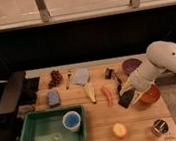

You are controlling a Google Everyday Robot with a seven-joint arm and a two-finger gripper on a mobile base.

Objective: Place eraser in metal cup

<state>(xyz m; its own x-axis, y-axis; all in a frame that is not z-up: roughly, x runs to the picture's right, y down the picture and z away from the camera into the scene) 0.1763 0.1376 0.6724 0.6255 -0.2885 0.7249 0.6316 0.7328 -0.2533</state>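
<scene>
Mid-carry, the end effector (127, 92) grasping the eraser (127, 100) hovers up-left of the metal cup (159, 126); next, centre over its mouth.

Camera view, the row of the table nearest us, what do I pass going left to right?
Blue cup, standing in the green tray → orange fruit → metal cup. The gripper hangs farther back, left to right between the fruit and the metal cup, beside the orange bowl.

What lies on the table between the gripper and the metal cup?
In the camera view, only bare wooden table lies between the gripper, beside the orange bowl, and the metal cup.
</scene>
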